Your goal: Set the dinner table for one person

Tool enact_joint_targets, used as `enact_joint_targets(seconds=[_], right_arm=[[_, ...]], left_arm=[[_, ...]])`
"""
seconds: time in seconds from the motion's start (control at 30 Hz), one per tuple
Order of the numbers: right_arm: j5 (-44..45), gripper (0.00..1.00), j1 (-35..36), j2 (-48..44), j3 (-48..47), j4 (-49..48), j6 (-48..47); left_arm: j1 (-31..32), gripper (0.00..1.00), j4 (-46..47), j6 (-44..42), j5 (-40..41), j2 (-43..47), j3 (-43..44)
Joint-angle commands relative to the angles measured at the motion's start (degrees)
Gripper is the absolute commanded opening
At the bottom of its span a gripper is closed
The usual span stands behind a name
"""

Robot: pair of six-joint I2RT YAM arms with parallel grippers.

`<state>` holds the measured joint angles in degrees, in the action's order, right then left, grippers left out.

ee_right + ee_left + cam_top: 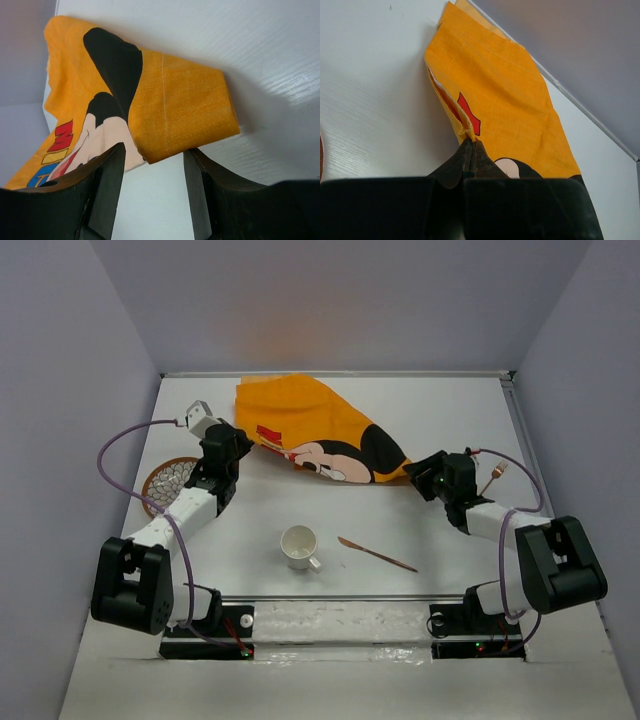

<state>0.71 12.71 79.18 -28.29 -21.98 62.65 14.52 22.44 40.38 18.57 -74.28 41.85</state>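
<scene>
The left gripper [471, 146] is pressed together at centre frame, pinching a fold of the orange cloth [500, 85]. The right gripper [152, 162] is spread around the cloth's corner. The dinner table [250, 520] fills the top view's middle.

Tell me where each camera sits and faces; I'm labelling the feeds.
Top external: above and behind, looking down on the table; left arm, right arm show.
Left wrist: low, facing the orange cloth, left pincer shut on it.
Right wrist: low, facing the cloth's corner past the open right pincer.
All share the cloth.
</scene>
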Motion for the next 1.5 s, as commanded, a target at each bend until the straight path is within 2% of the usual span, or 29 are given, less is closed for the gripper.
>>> enact_joint_targets(seconds=[0.0, 0.5, 0.57, 0.6, 0.7, 0.8, 0.83, 0.97, 1.07, 1.2, 1.37, 1.47], right_arm=[[4.8, 0.55, -0.2, 0.5, -0.4, -4.2, 3.0], [6.0, 0.53, -2.5, 2.8, 1.8, -5.9, 9.9], [5.9, 0.47, -3.1, 3.2, 2.0, -6.1, 9.9], [6.1, 0.37, -3.1, 3.4, 2.3, -6.2, 10.4], [6.5, 0.23, -3.1, 4.1, 2.4, -6.5, 10.7], [8.2, 0.0, -3.1, 3.4, 2.3, -6.7, 9.3], [8.7, 0.0, -3.1, 3.0, 2.0, -6.8, 8.5], [10.8, 0.0, -3.1, -2.4, -2.5, -6.7, -3.5], [14.7, 0.0, -3.1, -8.8, -12.5, 1.5, -15.7], [18.2, 0.0, -3.1, -16.8, -23.4, 7.5, -30.9], [16.9, 0.0, -3.1, -22.2, -36.5, 14.0, -39.3], [16.3, 0.0, -3.1, -23.0, -42.7, 17.5, -42.2]], left_arm=[[0.0, 0.0, 1.9, -0.1, 0.6, 0.6, -0.1], [1.0, 0.0, 1.5, -0.4, 1.3, 1.8, -0.8], [0.9, 0.0, 1.5, -0.4, 1.4, 1.8, -0.8], [0.9, 0.0, 1.5, -0.4, 1.4, 1.8, -0.8], [1.1, 0.0, 1.5, -0.4, 1.4, 1.8, -0.7], [1.1, 0.0, 1.5, -0.4, 1.6, 2.2, -0.7], [1.1, 0.0, 1.5, -0.5, 1.6, 2.4, -0.6], [1.1, 0.0, 1.1, -1.9, 1.4, 4.1, 3.1], [1.0, 0.0, -0.3, -3.6, 1.3, 6.9, 7.8], [1.0, 0.0, -3.0, -5.8, 0.8, 9.7, 20.3], [1.0, 0.0, -5.4, -8.4, -1.3, 11.3, 32.7], [1.0, 0.0, -6.1, -8.7, -1.9, 13.2, 34.7]])
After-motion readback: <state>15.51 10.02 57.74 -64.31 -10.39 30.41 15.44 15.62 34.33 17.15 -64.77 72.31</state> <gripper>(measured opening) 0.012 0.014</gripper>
